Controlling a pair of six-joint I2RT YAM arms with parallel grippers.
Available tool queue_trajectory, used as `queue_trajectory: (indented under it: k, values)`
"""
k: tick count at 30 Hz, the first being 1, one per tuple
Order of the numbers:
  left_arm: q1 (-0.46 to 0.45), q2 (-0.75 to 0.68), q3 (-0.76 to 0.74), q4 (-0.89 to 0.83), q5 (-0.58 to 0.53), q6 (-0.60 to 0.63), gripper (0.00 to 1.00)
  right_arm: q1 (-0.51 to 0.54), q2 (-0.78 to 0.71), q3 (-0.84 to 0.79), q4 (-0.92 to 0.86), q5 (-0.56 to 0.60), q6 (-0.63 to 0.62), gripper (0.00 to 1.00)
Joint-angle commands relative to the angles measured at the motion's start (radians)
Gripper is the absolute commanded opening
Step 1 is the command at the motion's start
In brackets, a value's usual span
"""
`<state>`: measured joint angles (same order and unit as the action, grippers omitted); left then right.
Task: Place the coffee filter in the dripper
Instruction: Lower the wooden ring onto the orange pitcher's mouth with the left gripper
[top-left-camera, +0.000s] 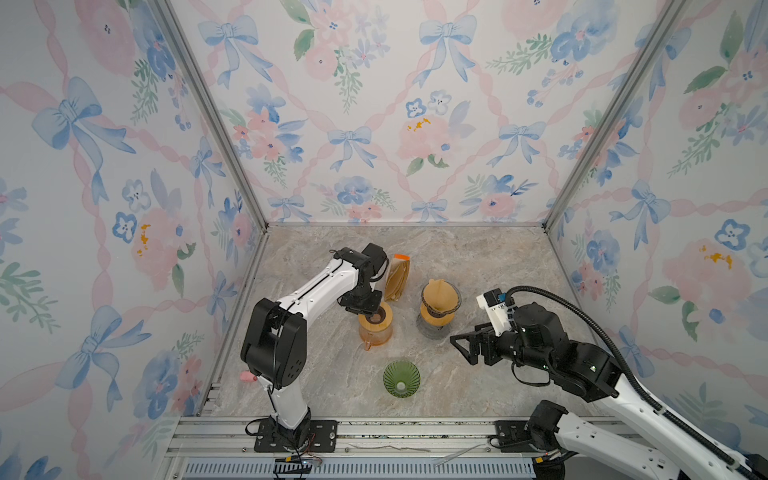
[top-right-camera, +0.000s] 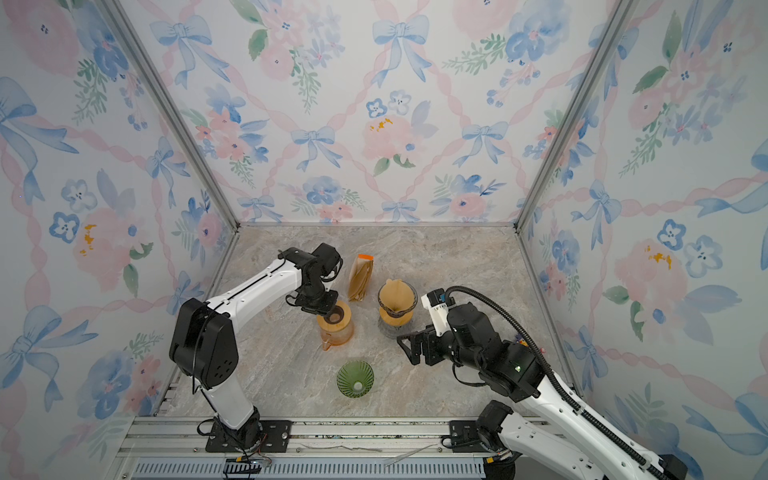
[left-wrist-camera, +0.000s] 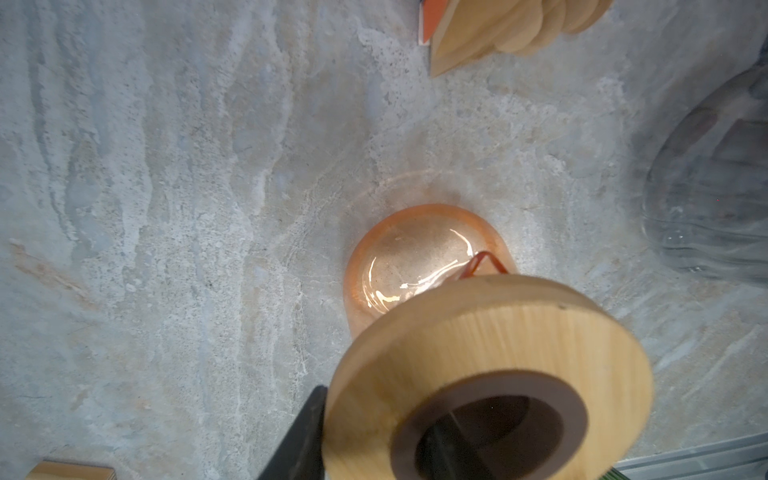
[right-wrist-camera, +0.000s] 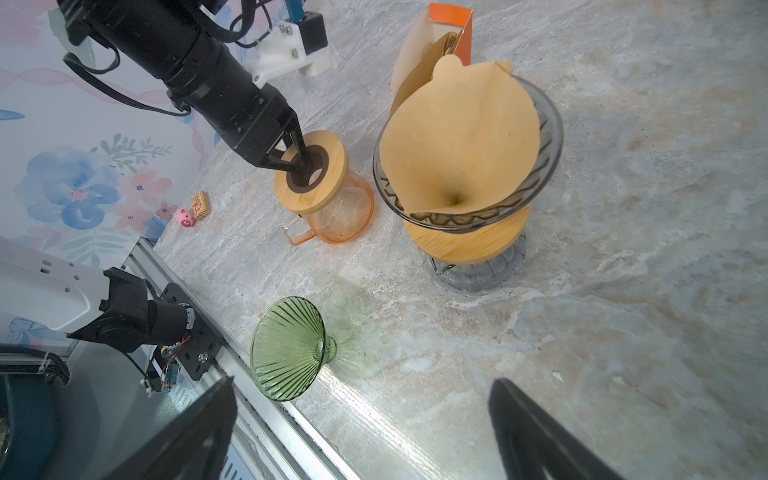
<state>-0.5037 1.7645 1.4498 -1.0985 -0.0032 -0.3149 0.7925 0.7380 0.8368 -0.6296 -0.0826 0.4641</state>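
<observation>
Coffee filter (right-wrist-camera: 461, 137) inside dripper (right-wrist-camera: 550, 141); left tool (right-wrist-camera: 298, 163) straddles carafe lid (right-wrist-camera: 328, 178).

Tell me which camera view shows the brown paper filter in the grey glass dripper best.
The right wrist view: the brown paper filter is close and sharp, its open cone seated inside the grey glass dripper. Both top views show the filter small, from above. The left wrist view catches only blurred grey glass.
</observation>
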Motion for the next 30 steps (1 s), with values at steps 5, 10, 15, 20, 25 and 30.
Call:
queue_trajectory:
  k: [5, 10, 15, 20, 25, 30]
  values:
    - [-0.005, 0.013, 0.009, -0.016, -0.007, 0.001, 0.40, -0.008, -0.005, -0.015, 0.017, -0.003, 0.000, 0.96]
    - [-0.002, 0.012, 0.004, -0.016, -0.009, 0.002, 0.42, -0.008, -0.005, -0.018, 0.020, -0.003, 0.001, 0.96]
    - [0.001, 0.006, -0.001, -0.017, -0.011, 0.002, 0.41, -0.008, -0.005, -0.019, 0.021, -0.003, 0.002, 0.96]
    - [0.001, -0.003, -0.006, -0.017, -0.009, 0.002, 0.40, -0.008, -0.005, -0.021, 0.022, -0.003, 0.004, 0.96]
    - [0.003, -0.013, -0.014, -0.017, -0.009, 0.004, 0.39, -0.007, -0.003, -0.025, 0.028, -0.002, 0.008, 0.96]
    - [0.006, -0.018, -0.019, -0.017, -0.009, 0.004, 0.39, -0.008, -0.003, -0.027, 0.031, -0.003, 0.011, 0.96]
